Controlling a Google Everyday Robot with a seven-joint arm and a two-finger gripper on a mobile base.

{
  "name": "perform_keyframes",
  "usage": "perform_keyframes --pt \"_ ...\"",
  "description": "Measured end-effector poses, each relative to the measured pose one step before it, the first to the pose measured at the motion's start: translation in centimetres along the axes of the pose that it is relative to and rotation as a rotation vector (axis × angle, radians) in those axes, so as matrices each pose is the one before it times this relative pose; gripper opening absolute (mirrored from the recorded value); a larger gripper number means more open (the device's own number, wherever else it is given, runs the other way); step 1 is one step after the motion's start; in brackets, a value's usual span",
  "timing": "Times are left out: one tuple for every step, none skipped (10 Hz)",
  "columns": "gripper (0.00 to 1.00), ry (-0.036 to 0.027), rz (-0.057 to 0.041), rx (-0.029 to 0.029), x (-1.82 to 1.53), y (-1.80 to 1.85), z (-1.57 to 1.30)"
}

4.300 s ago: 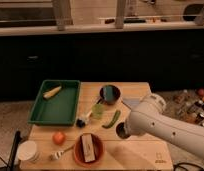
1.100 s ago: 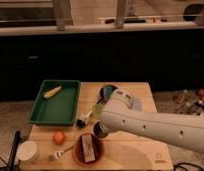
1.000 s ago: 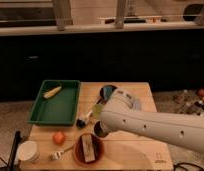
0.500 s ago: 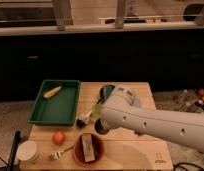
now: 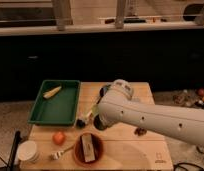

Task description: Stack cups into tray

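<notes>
The dark green tray (image 5: pixel 41 116) stands at the table's back left with a yellow item (image 5: pixel 52 92) in it. My white arm (image 5: pixel 145 117) reaches in from the right across the middle of the table. The gripper (image 5: pixel 100 123) shows only as a dark end well above the table, just right of the tray's near corner. A pale greenish cup (image 5: pixel 90 113) and a small dark shiny thing (image 5: pixel 81 121), perhaps the steel cup, sit below the gripper, to its left. It does not touch the dark thing, but I cannot tell whether it touches the greenish cup.
A dark bowl (image 5: pixel 105 91) peeks out behind the arm. A red-orange bowl (image 5: pixel 79 154) holding a brown block sits at the front. An orange fruit (image 5: pixel 58 137), a white round container (image 5: pixel 26 150) and a small dark item (image 5: pixel 140 131) are also on the table.
The arm has swung left over the table's middle, hiding the green item and most of the dark bowl. In the last half second its end has moved slightly left and back.
</notes>
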Motion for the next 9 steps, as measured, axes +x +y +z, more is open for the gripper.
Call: perform_keyframes --pt "0.0 0.00022 -0.00446 -0.00086 0.495 -0.135 -0.098" --pt "0.0 -0.00277 -0.00615 -0.00327 0.564 -0.153 -0.087" --pt "0.0 0.00021 -0.00555 -0.00036 0.484 -0.214 -0.086" --pt "0.0 -0.0001 -0.00436 -0.00368 0.591 -0.088 -0.192" --pt "0.0 -0.00081 -0.00332 -0.00608 0.622 0.034 -0.187" --pt "0.0 0.00029 -0.00632 -0.00006 0.606 -0.256 -0.139" --pt "0.0 -0.00183 -0.01155 -0.00345 0.911 -0.297 -0.169" --pt "0.0 -0.00079 -0.00476 -0.00205 0.622 -0.029 -0.108" --pt "0.0 -0.00562 -0.01025 -0.00424 0.738 -0.119 -0.045"
